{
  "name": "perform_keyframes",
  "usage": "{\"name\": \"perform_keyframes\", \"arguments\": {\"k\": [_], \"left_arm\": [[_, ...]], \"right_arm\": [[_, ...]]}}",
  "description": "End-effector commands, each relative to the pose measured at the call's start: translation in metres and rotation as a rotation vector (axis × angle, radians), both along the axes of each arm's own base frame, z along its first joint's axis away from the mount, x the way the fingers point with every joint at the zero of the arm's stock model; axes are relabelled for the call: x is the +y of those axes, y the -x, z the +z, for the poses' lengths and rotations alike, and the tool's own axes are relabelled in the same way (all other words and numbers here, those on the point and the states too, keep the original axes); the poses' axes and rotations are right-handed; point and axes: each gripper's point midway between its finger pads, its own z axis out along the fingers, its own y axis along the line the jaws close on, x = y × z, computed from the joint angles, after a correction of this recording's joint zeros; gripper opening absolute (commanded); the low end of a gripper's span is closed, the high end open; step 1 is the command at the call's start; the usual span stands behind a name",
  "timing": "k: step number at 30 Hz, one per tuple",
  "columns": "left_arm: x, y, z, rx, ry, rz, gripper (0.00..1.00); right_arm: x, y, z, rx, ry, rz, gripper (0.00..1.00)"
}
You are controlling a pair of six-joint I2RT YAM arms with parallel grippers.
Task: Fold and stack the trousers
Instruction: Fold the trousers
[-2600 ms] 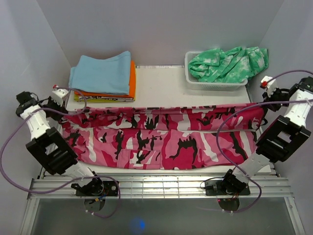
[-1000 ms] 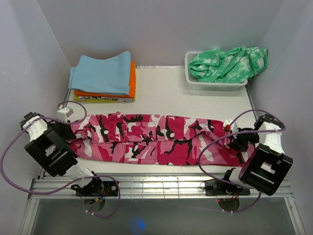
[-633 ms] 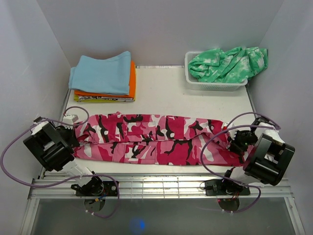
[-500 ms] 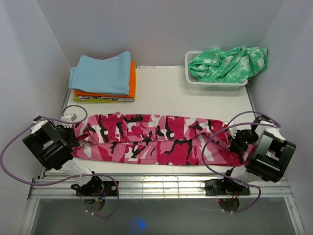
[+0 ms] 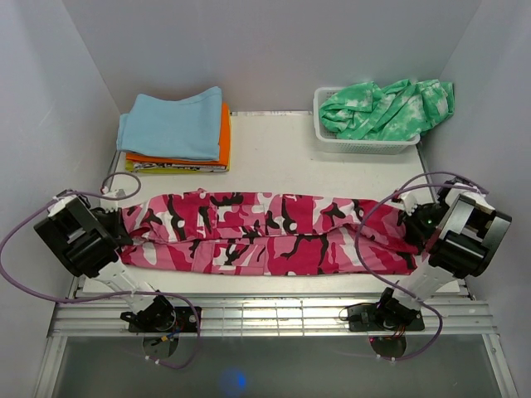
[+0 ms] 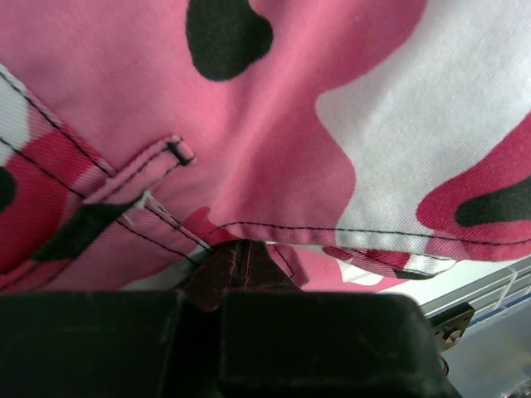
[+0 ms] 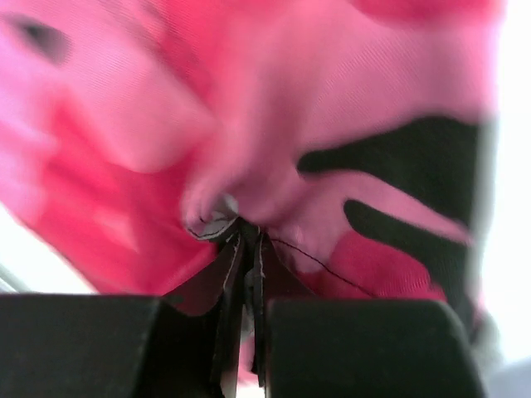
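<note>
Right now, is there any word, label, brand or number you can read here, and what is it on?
None: no text can be read in any view.
The trousers bear only camouflage blotches and stitching.
The folded clothes and the basket show no lettering.

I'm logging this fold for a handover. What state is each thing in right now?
trousers, folded lengthwise into a long band, lying flat, both ends gripped.
left end effector, shut on the trousers' left end.
right end effector, shut on the trousers' right end.
folded clothes, stacked, light blue on top.
green tie-dye garment, crumpled in the basket.
white basket, upright, filled.
</note>
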Motion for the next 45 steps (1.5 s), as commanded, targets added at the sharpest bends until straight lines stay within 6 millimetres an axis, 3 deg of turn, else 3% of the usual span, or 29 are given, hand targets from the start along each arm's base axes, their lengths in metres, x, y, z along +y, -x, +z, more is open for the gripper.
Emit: {"name": "perform_keyframes", "arguments": {"k": [1,4,5,6,9,10,14,16,18,19,22,24,25,28,29,30,31,32,33,34,35,36,39,40,41,42,43,44,45], "left_arm": [[0.061,-0.038,-0.002,-0.087,-0.226,-0.01,0.0],[0.052,-0.066,0.03,-0.188,-0.172,-0.026,0.0],[0.048,-0.076,0.041,-0.215,-0.17,-0.039,0.0],[0.049,-0.093,0.065,-0.292,-0.167,-0.051,0.0],[0.049,-0.116,0.103,-0.39,-0.161,-0.05,0.0],[0.057,-0.128,0.126,-0.436,-0.193,-0.051,0.0],[0.075,-0.147,0.172,-0.525,-0.256,-0.05,0.0],[0.081,-0.151,0.186,-0.561,-0.276,-0.051,0.0],[0.094,-0.152,0.2,-0.597,-0.297,-0.041,0.0],[0.095,-0.149,0.202,-0.604,-0.286,-0.042,0.0],[0.107,-0.135,0.2,-0.603,-0.302,-0.049,0.0],[0.113,-0.117,0.191,-0.588,-0.281,-0.035,0.0],[0.115,-0.11,0.183,-0.576,-0.286,-0.06,0.0],[0.109,-0.081,0.145,-0.495,-0.262,-0.113,0.0],[0.107,-0.072,0.133,-0.471,-0.254,-0.125,0.0],[0.095,-0.054,0.104,-0.401,-0.221,-0.139,0.0],[0.096,-0.046,0.088,-0.369,-0.236,-0.157,0.0],[0.093,-0.036,0.071,-0.333,-0.243,-0.195,0.0],[0.088,-0.014,0.04,-0.247,-0.249,-0.229,0.0],[0.095,0.004,0.011,-0.156,-0.311,-0.248,0.0],[0.086,0.02,-0.013,-0.098,-0.286,-0.253,0.0],[0.086,0.021,-0.019,-0.088,-0.286,-0.235,0.0],[0.093,0.0,-0.006,-0.147,-0.267,-0.173,0.0],[0.09,-0.002,-0.001,-0.155,-0.245,-0.183,0.0],[0.09,-0.009,0.01,-0.192,-0.238,-0.2,0.0],[0.081,-0.008,0.017,-0.219,-0.199,-0.236,0.17],[0.076,-0.012,0.043,-0.289,-0.2,-0.292,0.35],[0.07,-0.019,0.064,-0.36,-0.204,-0.325,0.44],[0.06,-0.031,0.1,-0.477,-0.219,-0.367,0.55]], "right_arm": [[-0.102,-0.084,0.026,-0.258,0.382,-0.004,0.08],[-0.086,-0.099,0.054,-0.306,0.287,-0.004,0.08],[-0.088,-0.111,0.073,-0.353,0.289,-0.008,0.08],[-0.08,-0.112,0.08,-0.365,0.248,-0.003,0.08],[-0.086,-0.131,0.119,-0.468,0.257,-0.019,0.08],[-0.085,-0.134,0.128,-0.496,0.246,-0.017,0.08],[-0.105,-0.139,0.166,-0.599,0.263,-0.042,0.08],[-0.112,-0.141,0.184,-0.645,0.257,-0.048,0.08],[-0.121,-0.129,0.189,-0.629,0.232,-0.063,0.08],[-0.121,-0.127,0.199,-0.653,0.217,-0.054,0.08],[-0.119,-0.095,0.201,-0.635,0.183,-0.019,0.08],[-0.118,-0.067,0.189,-0.59,0.185,0.041,0.08],[-0.11,-0.052,0.172,-0.555,0.172,0.055,0.08],[-0.116,-0.026,0.145,-0.522,0.272,0.139,0.08],[-0.106,-0.01,0.113,-0.476,0.239,0.145,0.08],[-0.107,-0.002,0.099,-0.45,0.274,0.184,0.08],[-0.112,-0.003,0.093,-0.467,0.322,0.203,0.08],[-0.102,0.008,0.07,-0.434,0.299,0.207,0.08],[-0.1,0.014,0.055,-0.418,0.317,0.225,0.08],[-0.101,0.017,0.046,-0.404,0.332,0.234,0.08],[-0.101,0.018,0.041,-0.392,0.331,0.234,0.08],[-0.103,0.019,0.041,-0.384,0.331,0.23,0.08],[-0.104,0.015,0.055,-0.382,0.308,0.222,0.08],[-0.103,0.015,0.059,-0.377,0.3,0.215,0.16],[-0.105,0.014,0.066,-0.376,0.304,0.214,0.36],[-0.105,0.016,0.07,-0.363,0.3,0.207,0.43],[-0.113,0.013,0.083,-0.379,0.326,0.193,0.53],[-0.115,0.012,0.095,-0.394,0.328,0.187,0.64],[-0.113,0.012,0.114,-0.41,0.311,0.199,0.83]]}}
